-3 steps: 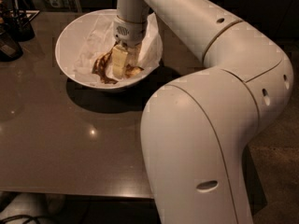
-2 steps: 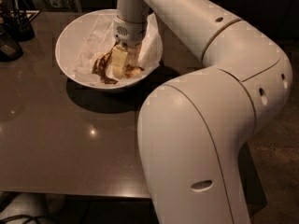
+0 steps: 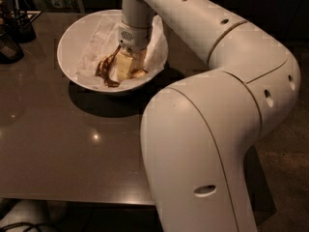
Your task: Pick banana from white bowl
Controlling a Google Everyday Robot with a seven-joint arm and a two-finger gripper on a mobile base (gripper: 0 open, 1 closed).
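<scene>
Nearest the camera is the robot's big white arm [image 3: 207,144], filling most of the right side; it bends up and away over the dark glossy table [image 3: 58,149] toward the back. Mid-table sits the white bowl [image 3: 65,66], lined with crumpled white paper [image 3: 99,35]. The gripper [image 3: 124,67] is right down inside the bowl, pointing straight at the bottom; honestly can't tell if it's wide, narrow or clamped on anything, the wrist hides too much. The banana [image 3: 104,72] is in the bowl's bottom, brown and blotchy, poking out either side of the gripper and touching or nearly touching it. Further back on the left are some dark containers [image 3: 12,33], well apart from the action.

My read: this is the grasp step, banana not lifted yet; the next move needs a firm close on mushy fruit, then a straight pull up without snagging the paper or tipping the bowl.
</scene>
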